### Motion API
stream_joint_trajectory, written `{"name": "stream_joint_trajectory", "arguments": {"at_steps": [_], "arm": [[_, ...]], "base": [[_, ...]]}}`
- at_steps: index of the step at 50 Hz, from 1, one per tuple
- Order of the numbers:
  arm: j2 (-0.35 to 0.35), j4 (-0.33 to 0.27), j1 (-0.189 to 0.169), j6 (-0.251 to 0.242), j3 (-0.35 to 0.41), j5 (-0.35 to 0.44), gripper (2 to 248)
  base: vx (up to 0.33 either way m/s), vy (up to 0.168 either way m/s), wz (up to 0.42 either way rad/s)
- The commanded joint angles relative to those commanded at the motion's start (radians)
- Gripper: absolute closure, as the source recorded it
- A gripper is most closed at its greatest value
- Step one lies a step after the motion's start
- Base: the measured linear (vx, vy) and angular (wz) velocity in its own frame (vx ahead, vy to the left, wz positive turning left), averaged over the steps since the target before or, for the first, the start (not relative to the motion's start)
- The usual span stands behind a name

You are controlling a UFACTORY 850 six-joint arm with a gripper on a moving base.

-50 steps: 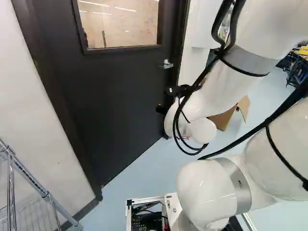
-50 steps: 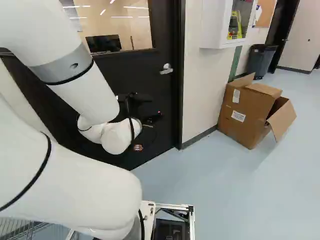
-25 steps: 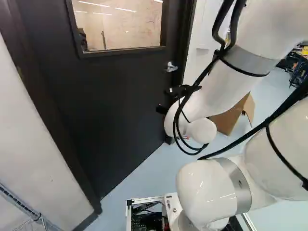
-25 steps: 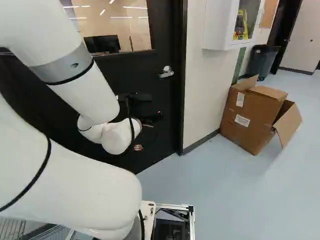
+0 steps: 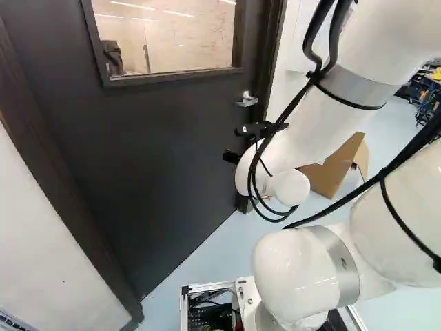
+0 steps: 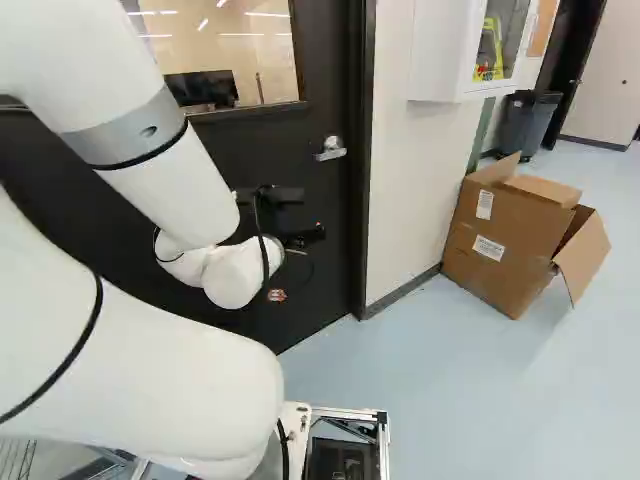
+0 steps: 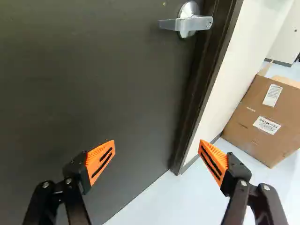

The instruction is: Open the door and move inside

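One dark door point(image 5: 165, 145) fills most of the left half of the left base view, shut in its frame point(image 7: 199, 89), with a window point(image 5: 165, 38) at its top. Its metal handle point(image 7: 186, 23) sits right of the middle, a little above centre, in that view, and at the upper middle of the right base view. The hand point(image 7: 157, 143) is open and empty, its fingers wide apart; the handle is ahead of them, well apart from both.

The door looks heavy and rigid and will probably swing slowly on its hinges, perhaps against a closer. The handle is a hard, smooth lever, likely sprung and rather slippery, so the place to press or grip is its bar, out towards the free end rather than at the round mount. Pushing on the bare door before the lever has turned would probably do nothing.

Against the earlier frames, the base has moved, it seems closer to the door: the handle shows lower in both base views, the box point(image 6: 508, 235) is further right in the right base view, and the wire rack point(image 5: 12, 322) has nearly gone from the lower left of the left one. The arm point(image 5: 306, 272) keeps its pose, and the door is still shut.
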Motion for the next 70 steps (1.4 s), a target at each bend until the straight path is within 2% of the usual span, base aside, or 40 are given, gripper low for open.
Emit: {"name": "stream_joint_trajectory", "arguments": {"at_steps": [27, 42, 70], "arm": [[-0.032, 0.000, 0.000, 0.000, -0.030, 0.000, 3], [-0.025, 0.000, -0.004, 0.000, -0.059, 0.000, 3], [-0.025, -0.017, -0.054, 0.000, -0.129, 0.000, 3]], "base": [[0.000, 0.000, 0.000], [0.000, 0.000, 0.000], [0.000, 0.000, 0.000]]}}
